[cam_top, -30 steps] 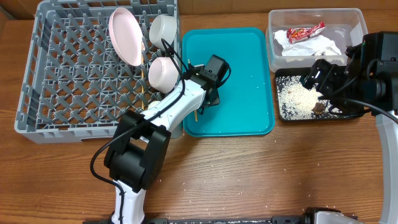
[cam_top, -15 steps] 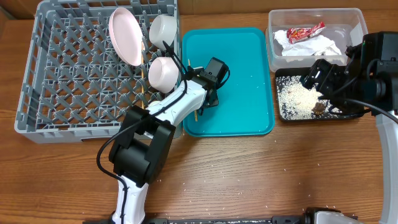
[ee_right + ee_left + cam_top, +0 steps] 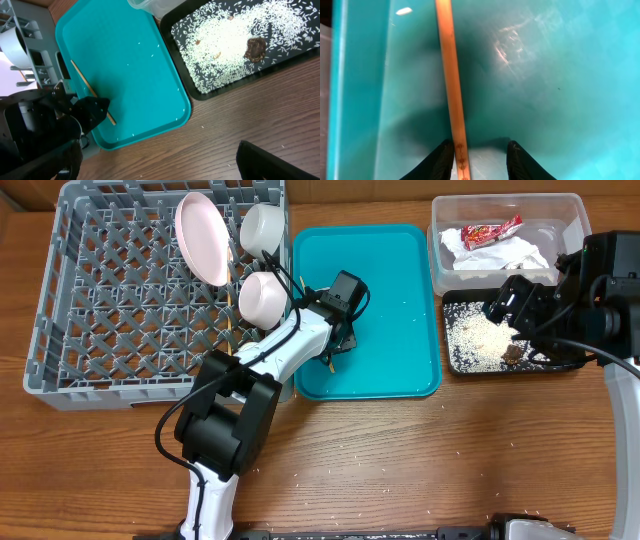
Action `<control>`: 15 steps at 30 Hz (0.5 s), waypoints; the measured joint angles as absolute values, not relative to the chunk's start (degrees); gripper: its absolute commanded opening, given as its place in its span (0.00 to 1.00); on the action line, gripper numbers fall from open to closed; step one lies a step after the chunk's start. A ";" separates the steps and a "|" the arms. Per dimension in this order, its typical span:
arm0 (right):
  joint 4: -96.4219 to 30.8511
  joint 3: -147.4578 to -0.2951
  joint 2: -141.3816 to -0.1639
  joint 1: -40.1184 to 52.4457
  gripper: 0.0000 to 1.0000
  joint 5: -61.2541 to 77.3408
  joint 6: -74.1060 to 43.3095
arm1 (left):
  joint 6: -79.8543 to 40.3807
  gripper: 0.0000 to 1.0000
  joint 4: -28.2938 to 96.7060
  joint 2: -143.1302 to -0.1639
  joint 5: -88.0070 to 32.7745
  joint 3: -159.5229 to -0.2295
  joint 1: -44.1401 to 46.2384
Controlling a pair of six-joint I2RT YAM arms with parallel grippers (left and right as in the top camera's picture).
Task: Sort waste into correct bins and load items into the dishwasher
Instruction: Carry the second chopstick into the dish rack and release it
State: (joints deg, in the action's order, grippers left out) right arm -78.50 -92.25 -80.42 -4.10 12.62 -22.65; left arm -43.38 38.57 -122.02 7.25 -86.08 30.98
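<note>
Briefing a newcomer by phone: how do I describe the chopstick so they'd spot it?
Find the big flat teal tray. Near its left edge, at the closing left tool, lies the chopstick: a long thin wooden stick among tiny white rice grains.

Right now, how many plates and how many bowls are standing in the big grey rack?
Plate: 1
Bowls: 3
Total in the grey rack: 4
</note>
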 measured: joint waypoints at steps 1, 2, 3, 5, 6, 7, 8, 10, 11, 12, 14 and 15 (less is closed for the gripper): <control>-78.46 -92.25 -80.42 -4.10 1.00 12.62 -22.63 | -43.44 0.30 38.68 -121.97 6.79 -86.08 30.98; -78.43 -92.25 -80.42 -4.08 1.00 12.62 -22.65 | -43.66 0.20 38.70 -121.89 6.15 -85.95 30.98; -78.48 -92.25 -80.42 -4.10 1.00 12.62 -22.63 | -44.10 0.07 38.44 -121.71 5.72 -85.62 30.98; -78.46 -92.25 -80.42 -4.08 1.00 12.62 -22.61 | -44.97 0.04 37.47 -121.25 5.26 -84.55 30.98; -78.48 -92.25 -80.42 -4.10 1.00 12.62 -22.63 | -45.52 0.04 36.71 -120.75 4.97 -83.64 30.98; -78.46 -92.25 -80.42 -4.10 1.00 12.60 -22.63 | -45.56 0.04 36.47 -120.70 4.84 -83.61 30.98; -78.48 -92.25 -80.42 -4.10 1.00 12.62 -22.63 | -45.58 0.04 36.36 -120.66 4.69 -83.61 30.98; -78.48 -92.25 -80.42 -4.10 1.00 12.60 -22.63 | -45.52 0.04 36.49 -120.64 4.21 -83.70 30.98; -78.48 -92.25 -80.42 -4.10 1.00 12.62 -22.63 | -45.06 0.04 36.99 -120.64 3.84 -83.99 30.98; -78.46 -92.25 -80.42 -4.10 1.00 12.62 -22.65 | -44.21 0.04 38.61 -120.62 3.03 -84.75 30.98; -78.46 -92.25 -80.42 -4.10 1.00 12.62 -22.63 | -40.88 0.04 42.96 -120.49 1.87 -86.59 31.05; -78.46 -92.25 -80.42 -4.08 1.00 12.64 -22.63 | -38.92 0.04 45.21 -120.29 1.58 -87.94 31.05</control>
